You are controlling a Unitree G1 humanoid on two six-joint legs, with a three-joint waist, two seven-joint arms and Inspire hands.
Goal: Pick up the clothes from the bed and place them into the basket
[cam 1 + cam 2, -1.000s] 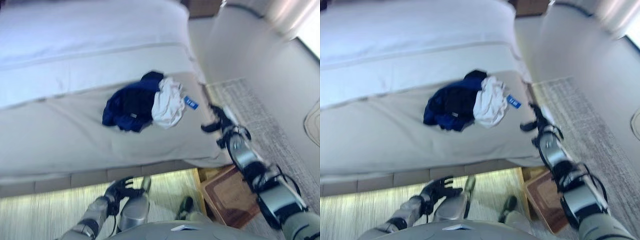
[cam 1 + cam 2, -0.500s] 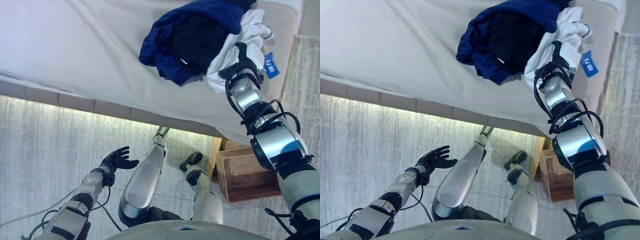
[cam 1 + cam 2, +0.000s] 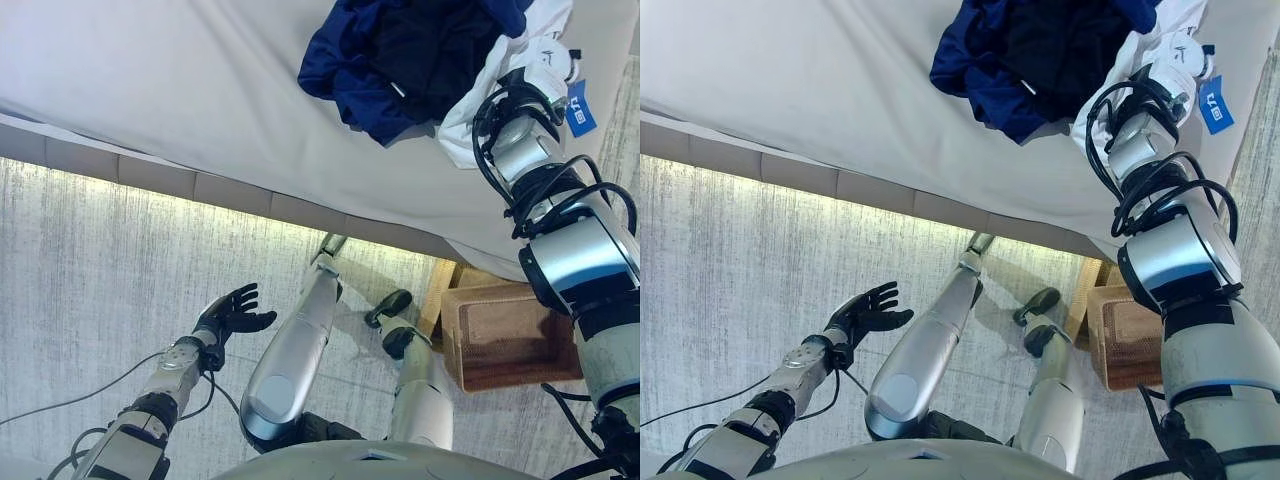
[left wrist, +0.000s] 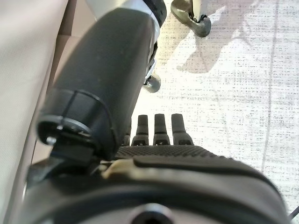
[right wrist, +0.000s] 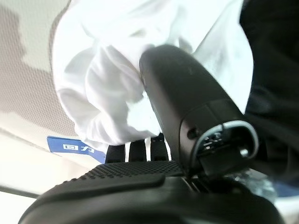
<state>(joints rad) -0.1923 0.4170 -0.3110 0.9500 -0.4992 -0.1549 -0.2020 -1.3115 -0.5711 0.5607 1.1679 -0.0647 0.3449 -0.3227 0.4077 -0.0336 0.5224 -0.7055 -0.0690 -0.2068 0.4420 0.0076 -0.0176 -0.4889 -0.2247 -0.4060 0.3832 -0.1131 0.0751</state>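
The clothes (image 3: 430, 60) lie heaped on the bed (image 3: 150, 80) at one o'clock. The right hand (image 5: 182, 93) is buried in the white shirt (image 5: 112, 84), its fingers hidden, so I cannot tell its grip. The left hand (image 3: 232, 312) hangs open and empty. A shallow grab could lift only the shirt, leaving the blue garment (image 3: 360, 75) behind, far from the basket (image 3: 505, 335) at four o'clock.

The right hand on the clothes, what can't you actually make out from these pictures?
- Right hand: in its wrist view the fingers run into the white garment, so a closed grasp cannot be confirmed; in the eye views the arm covers the hand.
- Dark blue garment: cut off by the eye views' top edge.
- Basket: the right arm hides one side.
- Blue tag: print too small.
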